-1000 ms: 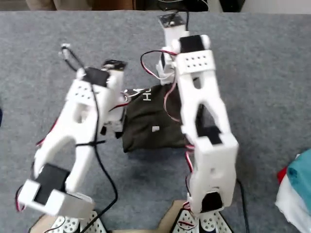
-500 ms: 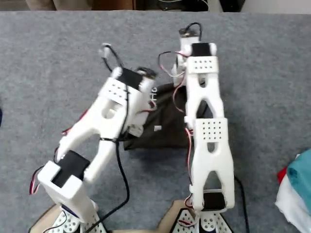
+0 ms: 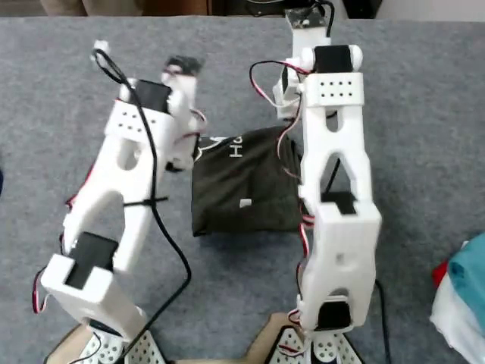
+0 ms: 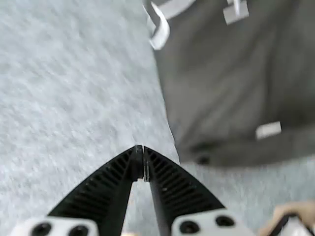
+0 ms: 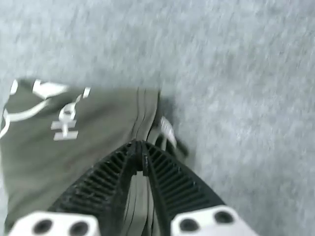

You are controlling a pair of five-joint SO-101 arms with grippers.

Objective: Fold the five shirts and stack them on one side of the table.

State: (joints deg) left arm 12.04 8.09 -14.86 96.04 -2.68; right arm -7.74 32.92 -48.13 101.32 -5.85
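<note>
Shirt (image 3: 242, 186) lying folded. Left gripper (image 4: 139, 164) hovering beside shirt, jaws together, empty. Right gripper (image 5: 140, 158) hovering over shirt's corner, likewise together. Next, likely: sliding shirt aside, needing two-sided grip.

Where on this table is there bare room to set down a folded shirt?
Bare table lies left of the left arm, and between the right arm and the clothes pile at the right edge. The middle is crowded: the dark shirt sits between both arms.
</note>
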